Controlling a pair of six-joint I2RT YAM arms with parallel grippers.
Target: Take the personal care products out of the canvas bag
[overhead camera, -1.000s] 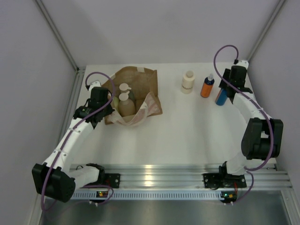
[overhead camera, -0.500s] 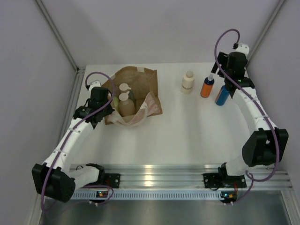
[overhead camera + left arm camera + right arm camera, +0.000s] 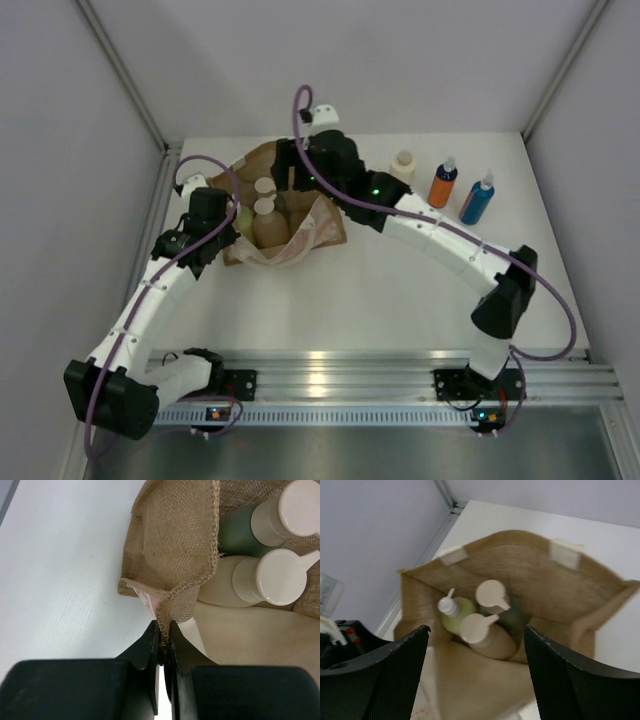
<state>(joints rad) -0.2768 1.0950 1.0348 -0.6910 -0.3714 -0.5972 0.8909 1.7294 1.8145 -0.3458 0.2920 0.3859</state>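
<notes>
Looks like fourth pick. My left gripper (image 3: pixel 164 630) pinches canvas bag (image 3: pixel 172 545) rim, holds mouth open. Right gripper (image 3: pixel 476 630) spread, hovers over bag; beige bottle (image 3: pixel 495 645) lower and further left. Next I move left, tilt down and descend, close on neck.

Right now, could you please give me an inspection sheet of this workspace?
Surface: white table.
Job's things: canvas bag holds yellow-green bottle, beige bottle, grey-green bottle; cream bottle, orange bottle, blue bottle stand outside, to its right.
Clutter: nothing seen.
Grippers: left end effector shut on the bag's rim; right end effector open above the bag's mouth.
Cables: purple cable loops along each arm.
Surroundings: pale walls; metal rail at the near edge.
</notes>
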